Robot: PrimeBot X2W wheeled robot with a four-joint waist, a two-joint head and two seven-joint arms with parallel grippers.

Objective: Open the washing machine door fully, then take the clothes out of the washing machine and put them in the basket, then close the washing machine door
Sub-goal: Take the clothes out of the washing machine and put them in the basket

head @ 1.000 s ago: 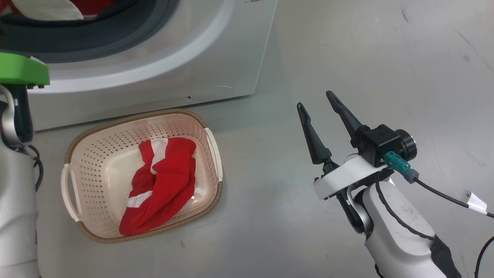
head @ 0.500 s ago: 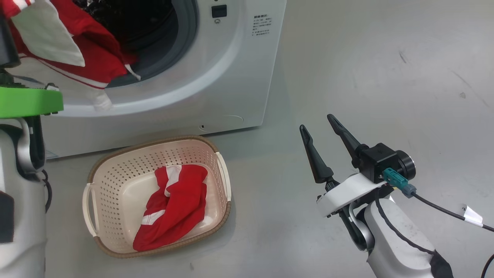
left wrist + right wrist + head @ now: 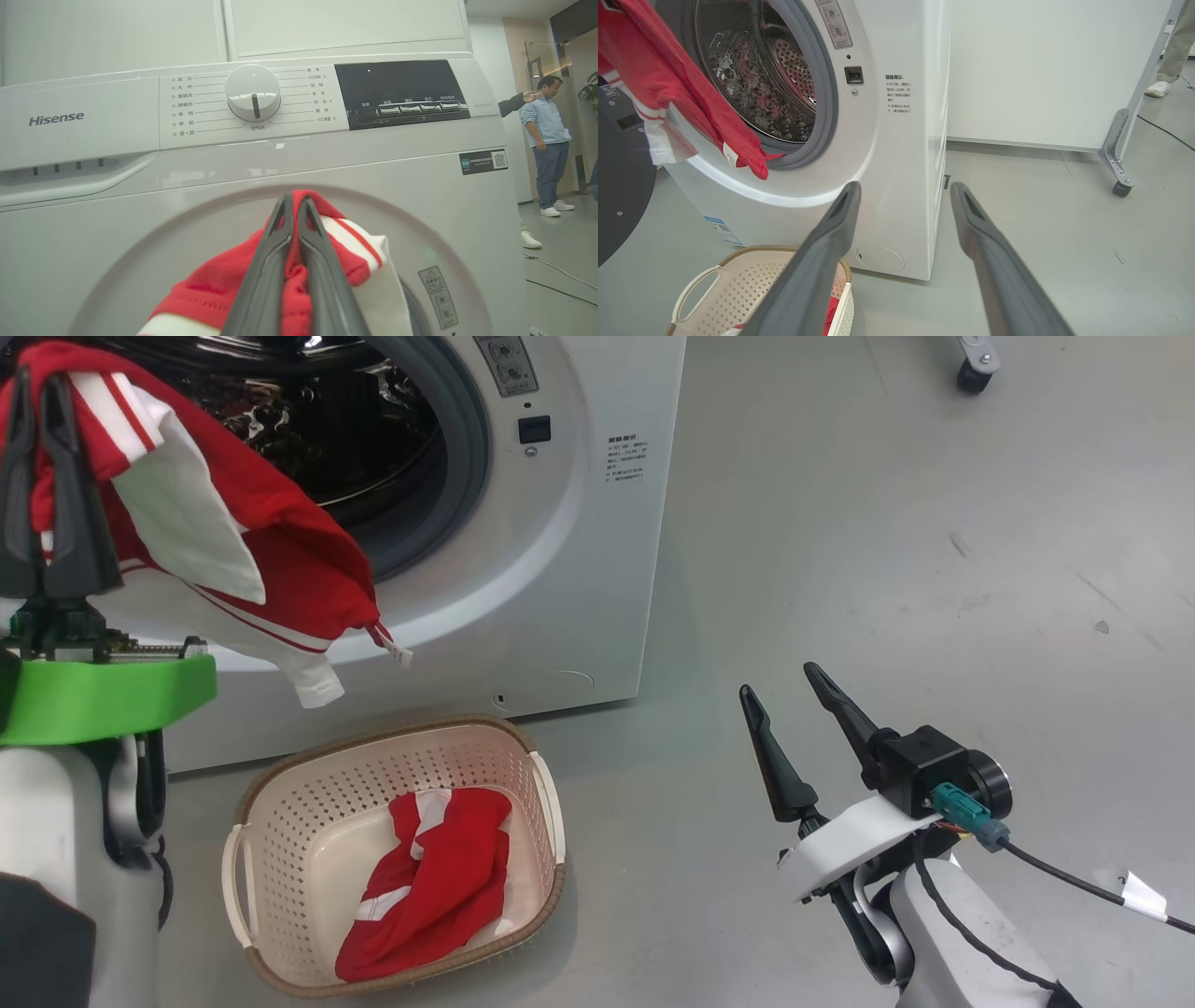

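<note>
The washing machine (image 3: 560, 569) stands with its steel drum (image 3: 308, 439) uncovered. The washing machine door (image 3: 621, 186) shows as a dark round edge swung out at the left of the right wrist view. My left gripper (image 3: 37, 383) is shut on a red garment with white panels (image 3: 233, 551), which hangs in front of the drum ring above the basket (image 3: 392, 747). From the left wrist, the gripper (image 3: 294, 200) pinches the red fabric (image 3: 224, 294). Another piece of the red clothes (image 3: 439, 887) lies in the basket. My right gripper (image 3: 779, 679) is open over the floor, holding nothing.
A person (image 3: 546, 140) stands beyond the machine's right side. A white partition on a castor (image 3: 1118, 182) stands behind the machine, and a shoe (image 3: 1157, 88) shows near it. Bare grey floor (image 3: 934, 569) lies right of the machine and basket.
The head camera has tilted up, so the whole picture has slid down. The red garment, earlier at the drum mouth, now hangs outside it in my shut left gripper. The right gripper stays open.
</note>
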